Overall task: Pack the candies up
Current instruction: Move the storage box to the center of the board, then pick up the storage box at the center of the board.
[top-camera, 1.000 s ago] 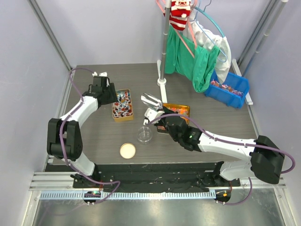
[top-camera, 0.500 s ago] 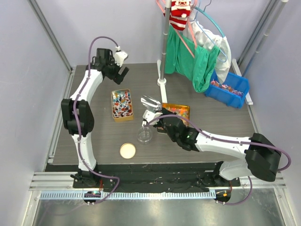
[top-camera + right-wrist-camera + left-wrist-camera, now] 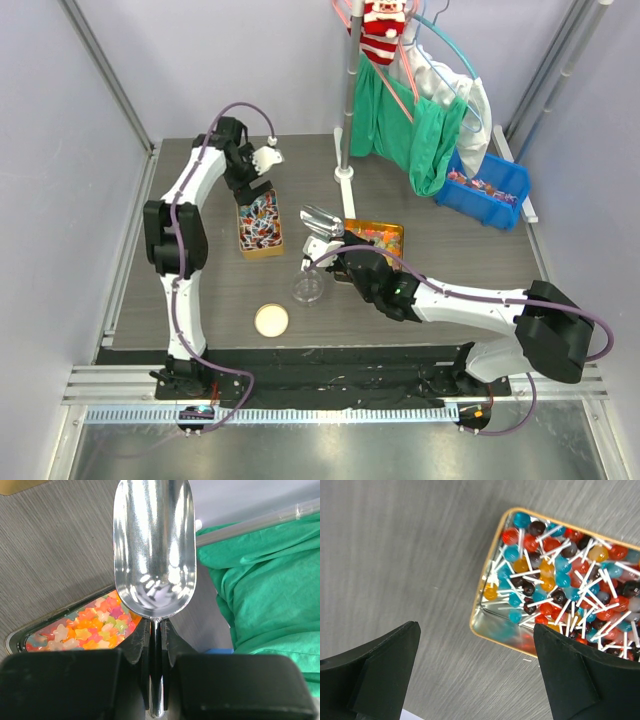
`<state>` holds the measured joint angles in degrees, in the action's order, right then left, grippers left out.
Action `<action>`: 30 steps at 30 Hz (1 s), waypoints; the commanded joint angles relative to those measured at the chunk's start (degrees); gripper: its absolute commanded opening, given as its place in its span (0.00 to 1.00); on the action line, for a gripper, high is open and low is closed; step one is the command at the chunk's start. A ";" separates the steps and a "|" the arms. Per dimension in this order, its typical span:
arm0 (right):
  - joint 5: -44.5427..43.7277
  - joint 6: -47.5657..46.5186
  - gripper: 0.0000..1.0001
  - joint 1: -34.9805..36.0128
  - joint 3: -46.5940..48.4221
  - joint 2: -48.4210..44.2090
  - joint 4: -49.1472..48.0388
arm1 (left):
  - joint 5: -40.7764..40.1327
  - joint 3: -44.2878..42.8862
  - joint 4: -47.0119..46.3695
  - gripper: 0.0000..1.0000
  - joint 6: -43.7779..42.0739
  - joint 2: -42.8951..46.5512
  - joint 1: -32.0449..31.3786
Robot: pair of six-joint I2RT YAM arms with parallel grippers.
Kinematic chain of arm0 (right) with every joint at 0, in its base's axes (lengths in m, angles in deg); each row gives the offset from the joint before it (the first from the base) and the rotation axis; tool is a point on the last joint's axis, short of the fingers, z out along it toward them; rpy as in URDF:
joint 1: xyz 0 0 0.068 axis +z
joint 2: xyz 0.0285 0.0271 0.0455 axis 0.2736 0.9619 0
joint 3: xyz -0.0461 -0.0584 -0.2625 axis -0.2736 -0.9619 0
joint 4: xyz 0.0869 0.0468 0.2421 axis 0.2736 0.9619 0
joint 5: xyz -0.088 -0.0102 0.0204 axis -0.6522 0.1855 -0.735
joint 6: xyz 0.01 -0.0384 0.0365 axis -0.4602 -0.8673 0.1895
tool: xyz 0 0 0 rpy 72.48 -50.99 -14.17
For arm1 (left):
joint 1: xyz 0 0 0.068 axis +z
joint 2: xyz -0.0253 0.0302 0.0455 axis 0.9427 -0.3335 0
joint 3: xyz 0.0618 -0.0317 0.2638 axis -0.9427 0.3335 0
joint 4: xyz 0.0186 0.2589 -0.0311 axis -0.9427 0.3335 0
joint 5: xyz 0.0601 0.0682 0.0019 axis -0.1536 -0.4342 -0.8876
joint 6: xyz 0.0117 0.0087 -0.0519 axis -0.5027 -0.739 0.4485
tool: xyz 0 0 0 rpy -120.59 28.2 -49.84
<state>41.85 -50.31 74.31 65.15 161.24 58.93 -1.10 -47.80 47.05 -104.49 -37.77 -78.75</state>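
The candies [image 3: 560, 580] are small red, blue, orange and dark balls on white sticks, heaped in a gold-rimmed tin [image 3: 481, 591] that lies left of centre [image 3: 260, 222]. My left gripper [image 3: 263, 160] hovers open over the tin's far end; its black fingers [image 3: 380, 670] frame bare table and one corner of the tin, with nothing between them [image 3: 475, 680]. My right gripper [image 3: 156, 645] is shut on the handle of an empty metal scoop [image 3: 154, 545], held up at mid-table [image 3: 320, 217] above a small clear jar [image 3: 308, 288].
An orange tin of star-shaped jelly pieces [image 3: 378, 236] lies beside the right gripper. A round lid [image 3: 271, 320] rests near the front edge. A blue bin of wrapped sweets [image 3: 487, 185], a pole stand [image 3: 344, 175] and hanging green cloth [image 3: 420, 130] occupy the back right.
The left arm moved a little toward the back, turned its gripper, and now hangs over the tin's far end with its jaws opened wide. The right arm and scoop barely moved.
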 commanded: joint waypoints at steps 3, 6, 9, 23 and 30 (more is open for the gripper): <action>-1.04 -0.04 0.01 0.28 0.49 0.11 -3.89 | -2.30 1.38 -4.84 0.97 -2.93 -0.63 0.23; -0.95 -0.13 0.01 0.28 0.41 -0.15 -3.80 | -3.44 1.38 -7.48 0.93 -2.32 -1.42 0.14; -0.78 -0.13 0.01 0.36 0.32 -0.15 -3.89 | -4.67 1.38 -9.68 0.86 -2.05 -2.39 0.14; -0.95 -0.39 0.01 0.28 0.23 1.25 -4.24 | -5.37 -0.56 -9.50 0.40 -2.67 -7.05 -0.03; -0.95 -0.39 0.01 0.36 0.23 1.26 -4.24 | -8.27 2.60 -9.51 0.12 0.14 -6.00 0.14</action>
<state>41.83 -50.53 74.31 65.13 162.75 58.62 -6.69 -46.13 38.83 -105.78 -45.15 -78.79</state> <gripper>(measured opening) 0.115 0.184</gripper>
